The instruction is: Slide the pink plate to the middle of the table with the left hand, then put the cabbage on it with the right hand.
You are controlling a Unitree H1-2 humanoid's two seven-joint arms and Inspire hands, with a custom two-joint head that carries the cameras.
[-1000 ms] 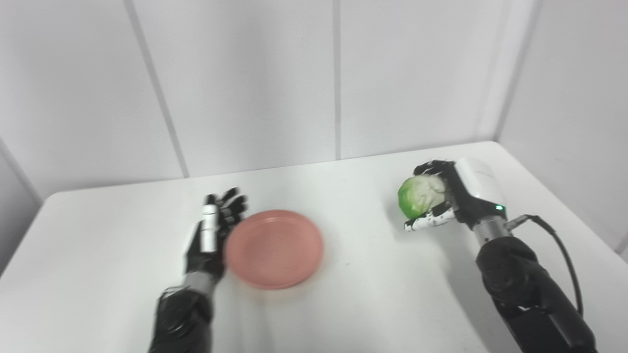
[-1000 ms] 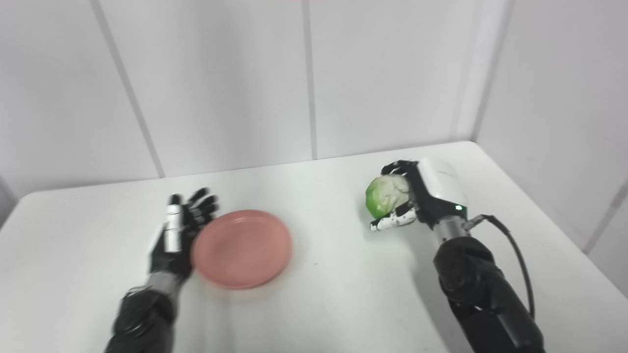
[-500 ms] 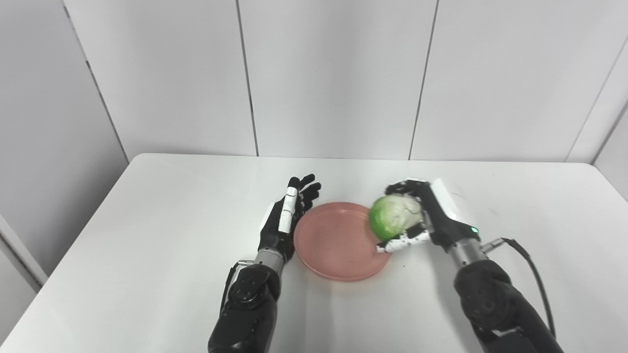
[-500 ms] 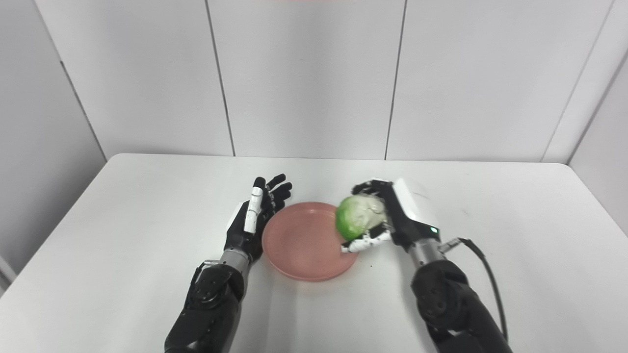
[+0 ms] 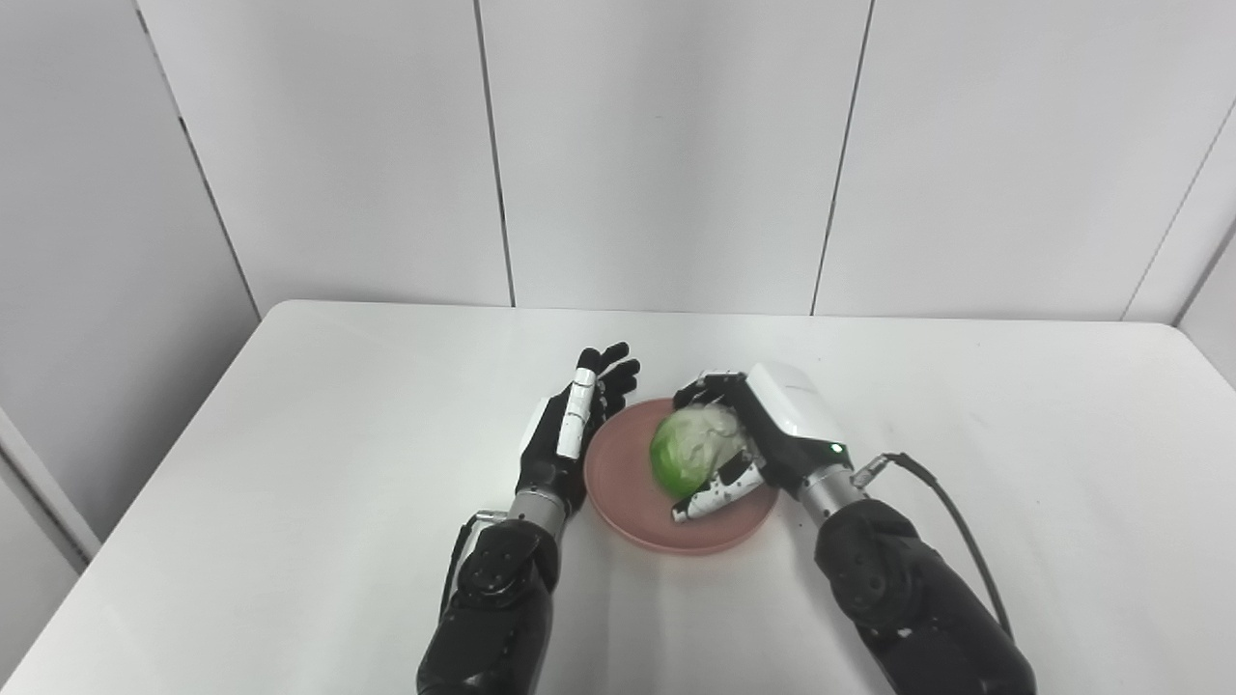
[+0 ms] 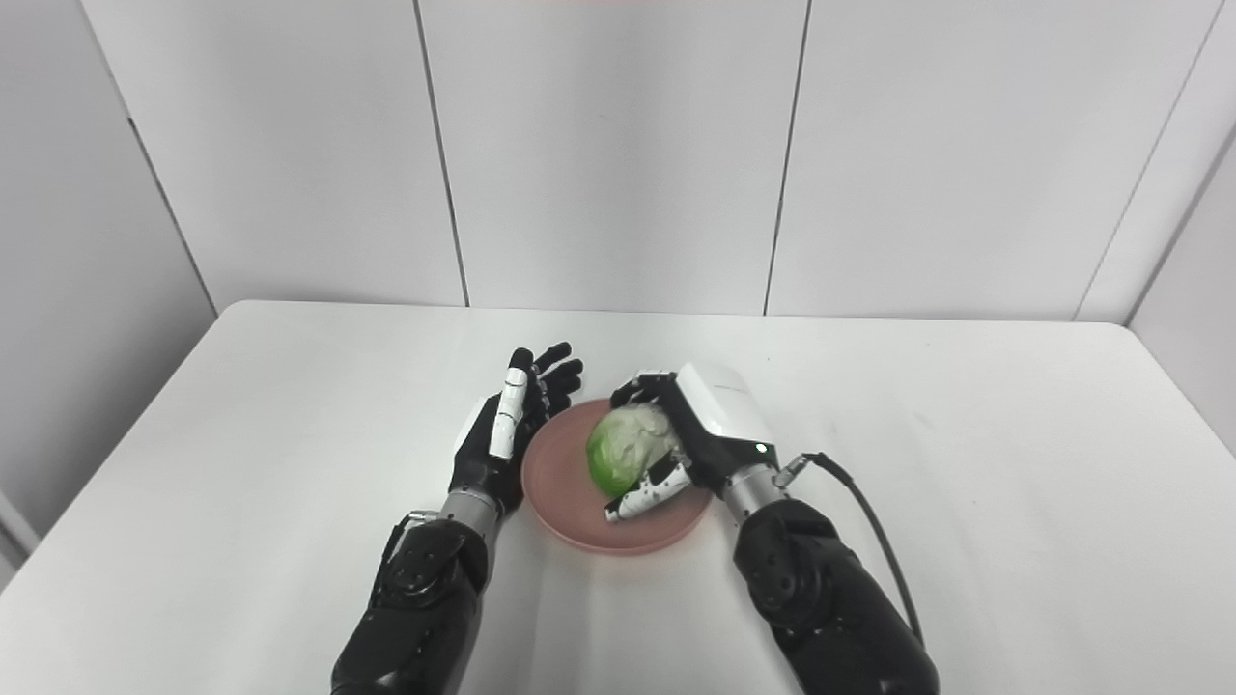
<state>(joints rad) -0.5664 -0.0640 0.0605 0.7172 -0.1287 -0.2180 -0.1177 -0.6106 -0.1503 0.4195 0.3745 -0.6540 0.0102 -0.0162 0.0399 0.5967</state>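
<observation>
The pink plate (image 5: 628,502) lies near the middle of the white table (image 5: 290,463). My right hand (image 5: 763,439) is shut on the green-and-white cabbage (image 5: 690,456) and holds it over the plate's middle; whether the cabbage touches the plate I cannot tell. My left hand (image 5: 570,434) is open, fingers straight and pointing away, its palm side against the plate's left rim. The same shows in the right eye view: plate (image 6: 560,487), cabbage (image 6: 628,451), left hand (image 6: 507,425), right hand (image 6: 710,430).
A black cable (image 5: 951,526) runs from my right wrist down along the forearm. White wall panels (image 5: 666,145) stand behind the table's far edge. The table's left edge (image 5: 126,512) and right side are in view.
The camera view shifted a lot early on. My right hand carried the cabbage leftward from right of the plate to over its middle. The left hand stayed beside the plate's left rim.
</observation>
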